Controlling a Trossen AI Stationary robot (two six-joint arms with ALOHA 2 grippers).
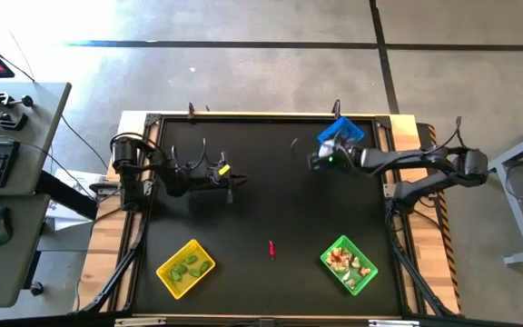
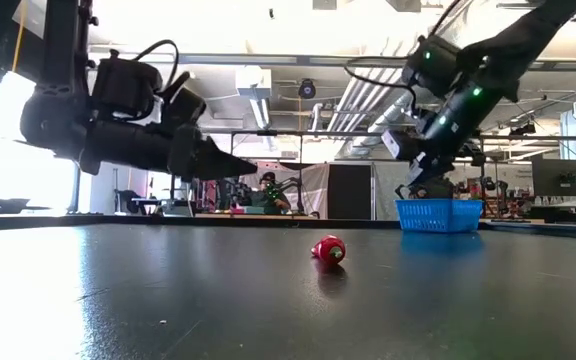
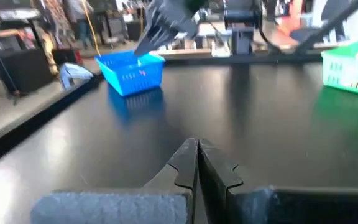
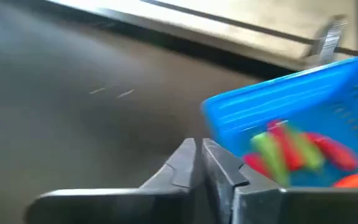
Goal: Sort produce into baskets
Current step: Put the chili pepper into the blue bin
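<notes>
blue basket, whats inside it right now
Several red chili-like pieces and a couple of green ones lie in the blue basket. Its near wall and the right end effector cover the rest.

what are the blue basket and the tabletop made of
Blue basket: probably moulded plastic, judging by its bright uniform colour and thin slotted walls. Tabletop: a smooth black sheet, semi-gloss, since it mirrors the basket and ceiling light; exact material unclear.

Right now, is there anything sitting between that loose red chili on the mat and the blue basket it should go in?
Nothing visible. The red chili lies alone mid-table, with bare mat up to the blue basket. The right gripper, shut, hangs beside that basket.
</notes>
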